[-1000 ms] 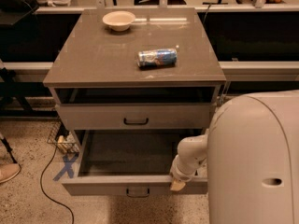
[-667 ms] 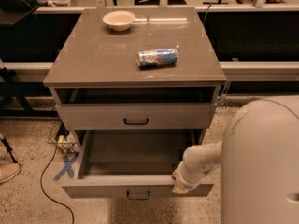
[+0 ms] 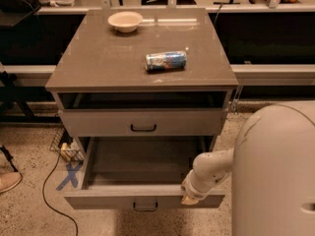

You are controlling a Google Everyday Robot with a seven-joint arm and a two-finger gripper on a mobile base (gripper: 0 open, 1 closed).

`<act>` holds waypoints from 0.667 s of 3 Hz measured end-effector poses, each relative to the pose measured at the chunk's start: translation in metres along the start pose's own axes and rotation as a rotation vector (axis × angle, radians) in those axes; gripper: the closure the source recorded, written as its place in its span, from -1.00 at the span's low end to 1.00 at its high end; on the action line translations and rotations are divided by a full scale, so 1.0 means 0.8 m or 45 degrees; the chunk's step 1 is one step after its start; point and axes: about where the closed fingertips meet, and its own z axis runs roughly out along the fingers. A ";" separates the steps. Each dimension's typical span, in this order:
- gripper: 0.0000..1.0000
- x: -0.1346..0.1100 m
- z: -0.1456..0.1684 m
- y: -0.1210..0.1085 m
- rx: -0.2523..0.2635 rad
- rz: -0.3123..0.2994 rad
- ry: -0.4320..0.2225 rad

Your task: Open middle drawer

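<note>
The grey-taupe cabinet (image 3: 98, 58) has a upper drawer (image 3: 98, 123) with a black bar handle, nearly shut, with a dark gap above it. Below it the middle drawer (image 3: 108, 199) stands pulled far out, showing its deep dark-grey interior (image 3: 142, 161). Its black handle (image 3: 145, 206) is on the flat front. My gripper (image 3: 189, 196) is at the end of the white arm (image 3: 211, 168), resting at the right end of the middle drawer's front top edge. A lower drawer is hidden beneath.
A white bowl (image 3: 125, 21) and a lying blue-white can (image 3: 166, 60) sit on the cabinet top. My white body (image 3: 275, 176) fills the lower right. A black cable (image 3: 47, 195) and blue tape cross (image 3: 69, 175) lie on the floor at left. A shoe (image 3: 7, 182) is at the far left.
My body has shifted to the right and the arm has stretched out. The gripper stays at the middle drawer's front right edge. The drawer stays pulled out.
</note>
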 end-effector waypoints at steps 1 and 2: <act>-0.23 0.000 0.001 0.001 -0.003 -0.001 0.000; -0.70 0.000 0.002 0.002 -0.005 -0.001 0.001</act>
